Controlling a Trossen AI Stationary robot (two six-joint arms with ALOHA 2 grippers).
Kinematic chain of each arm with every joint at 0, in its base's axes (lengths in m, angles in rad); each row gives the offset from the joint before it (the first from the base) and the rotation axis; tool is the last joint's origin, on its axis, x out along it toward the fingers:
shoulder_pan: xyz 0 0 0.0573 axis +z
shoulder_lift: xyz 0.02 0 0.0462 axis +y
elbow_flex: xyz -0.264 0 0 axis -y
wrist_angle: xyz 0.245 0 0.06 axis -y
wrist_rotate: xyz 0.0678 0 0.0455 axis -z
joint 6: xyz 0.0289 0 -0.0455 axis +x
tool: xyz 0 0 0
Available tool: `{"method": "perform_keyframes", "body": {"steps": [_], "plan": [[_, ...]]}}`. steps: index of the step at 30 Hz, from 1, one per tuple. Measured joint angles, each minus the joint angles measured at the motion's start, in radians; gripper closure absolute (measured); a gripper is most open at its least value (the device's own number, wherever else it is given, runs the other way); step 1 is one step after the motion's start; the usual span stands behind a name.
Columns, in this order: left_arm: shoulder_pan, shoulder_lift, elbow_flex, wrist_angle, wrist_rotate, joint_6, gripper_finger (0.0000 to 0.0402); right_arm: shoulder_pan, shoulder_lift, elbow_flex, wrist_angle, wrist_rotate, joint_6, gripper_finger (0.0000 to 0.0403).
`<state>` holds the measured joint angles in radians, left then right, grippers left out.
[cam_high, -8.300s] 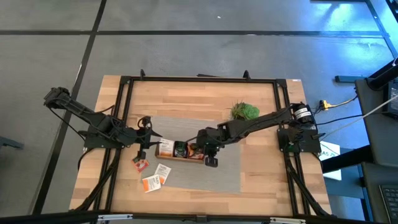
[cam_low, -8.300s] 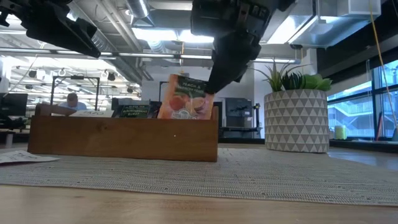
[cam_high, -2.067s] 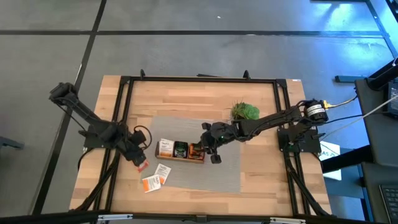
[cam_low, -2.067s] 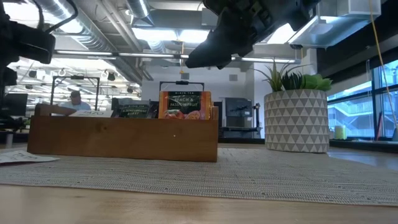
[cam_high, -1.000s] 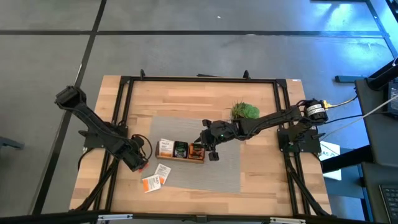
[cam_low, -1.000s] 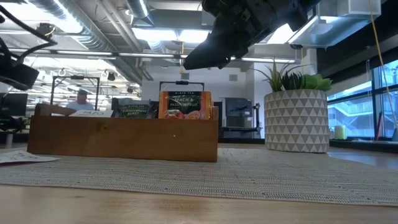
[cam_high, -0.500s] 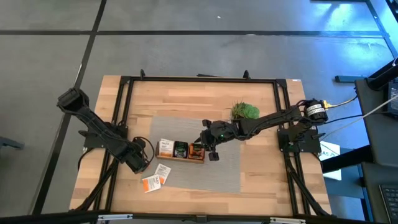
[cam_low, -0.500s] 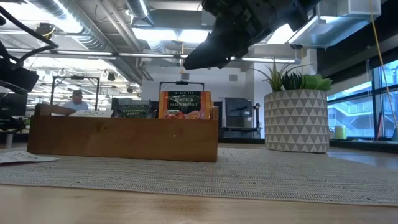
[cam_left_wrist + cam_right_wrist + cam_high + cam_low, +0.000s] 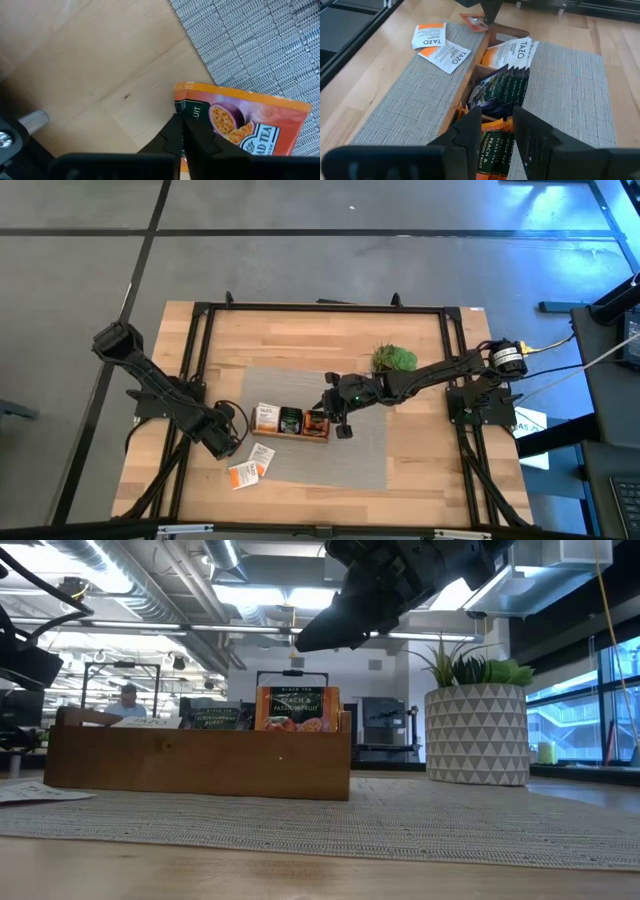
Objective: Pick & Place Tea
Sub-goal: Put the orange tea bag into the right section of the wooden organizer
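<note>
A red-orange tea sachet [image 9: 240,122] lies at the left edge of the grey mat [image 9: 330,465]. My left gripper [image 9: 228,443] is low over it and shut on it. The same sachet [image 9: 472,20] shows small in the right wrist view, under the left fingers. The wooden tray [image 9: 290,423] on the mat holds upright sachets in white-orange [image 9: 512,50], dark [image 9: 497,90] and orange [image 9: 297,708]. My right gripper [image 9: 497,132] hovers open above the tray's right end, touching nothing. Two white-orange sachets [image 9: 250,468] lie flat near the mat's front left corner. My left gripper pinches the red-orange sachet between its two fingers at one edge, near a corner [image 9: 192,111]. The fingers come down almost upright from the table's left side. The fingers hide the exact spot. The sachet lies about flat, its far part over the mat's edge.
A green plant [image 9: 393,360] in a white patterned pot [image 9: 478,735] stands on the table behind the tray's right end. Black frame rails [image 9: 190,380] run along the table's sides. Bare mat [image 9: 350,465] lies in front of the tray.
My left gripper has edged slightly toward the table's right and down at the red-orange sachet. My right gripper has kept still above the tray.
</note>
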<state>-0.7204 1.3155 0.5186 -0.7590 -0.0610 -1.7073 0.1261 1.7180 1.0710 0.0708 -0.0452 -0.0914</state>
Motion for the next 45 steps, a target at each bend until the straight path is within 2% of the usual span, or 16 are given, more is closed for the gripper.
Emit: {"method": "perform_keyframes", "body": {"steps": [7,10,15,22,30,33,36,42,45], "plan": [[0.000,-0.012,0.010,-0.031,-0.009,0.018,0.0399,0.000,0.000,0.000,0.000,0.000,-0.001,0.0288],[0.001,-0.039,0.040,-0.154,-0.043,0.037,0.0399,0.000,0.000,0.000,0.000,0.000,-0.020,0.0288],[0.000,-0.085,0.087,-0.226,-0.096,0.054,0.0399,0.000,0.000,0.000,-0.001,0.000,-0.023,0.0288],[0.004,-0.147,0.136,-0.234,-0.150,0.117,0.0400,0.000,0.000,0.000,0.000,0.002,-0.023,0.0288],[0.030,-0.164,0.289,-0.523,-0.256,0.170,0.0400,0.000,0.000,0.000,0.018,0.002,-0.023,0.0288],[0.050,-0.164,0.346,-0.531,-0.356,0.258,0.0400,0.000,0.000,0.000,0.018,0.002,-0.011,0.0288],[0.079,-0.165,0.386,-0.506,-0.421,0.379,0.0400,0.000,0.000,-0.001,0.048,-0.012,0.093,0.0288],[0.157,-0.165,0.417,-0.300,-0.475,0.696,0.0400,0.006,-0.036,0.005,0.075,-0.320,0.254,0.0288],[0.199,-0.158,0.418,-0.152,-0.478,0.877,0.0400,0.020,-0.021,0.003,0.061,-0.331,0.304,0.0288]]}}
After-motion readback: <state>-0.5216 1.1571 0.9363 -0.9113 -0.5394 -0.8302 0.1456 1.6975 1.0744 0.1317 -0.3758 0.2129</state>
